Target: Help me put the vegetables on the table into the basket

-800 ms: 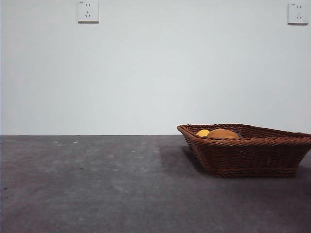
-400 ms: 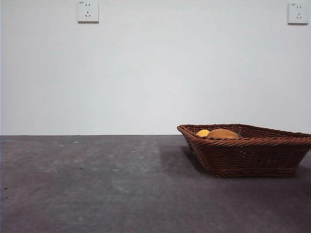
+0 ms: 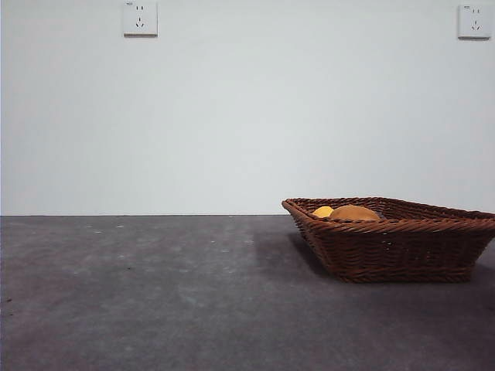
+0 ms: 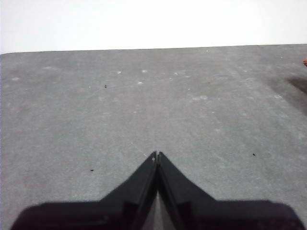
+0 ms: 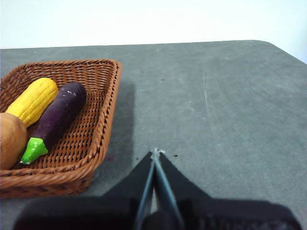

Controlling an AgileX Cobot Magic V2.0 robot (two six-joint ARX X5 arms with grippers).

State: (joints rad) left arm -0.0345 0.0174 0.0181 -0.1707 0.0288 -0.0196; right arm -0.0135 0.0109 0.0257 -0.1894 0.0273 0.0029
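The brown wicker basket [image 3: 394,247] [image 5: 91,143] stands on the dark grey table [image 3: 155,294] at the right. Inside it lie the orange-brown potato [image 3: 354,213] [image 5: 9,139], the yellow corn cob [image 3: 322,211] [image 5: 33,99] and the purple eggplant [image 5: 60,117] with its green stem end; the front view hides the eggplant behind the rim. My right gripper [image 5: 155,152] is shut and empty, beside the basket above bare table. My left gripper [image 4: 157,155] is shut and empty over bare table, away from the basket. Neither arm shows in the front view.
Two wall sockets [image 3: 140,18] [image 3: 474,21] sit high on the white wall behind the table. The table's rounded corner [image 5: 273,45] shows in the right wrist view. A dark shadow [image 4: 300,88] lies at one edge of the left wrist view.
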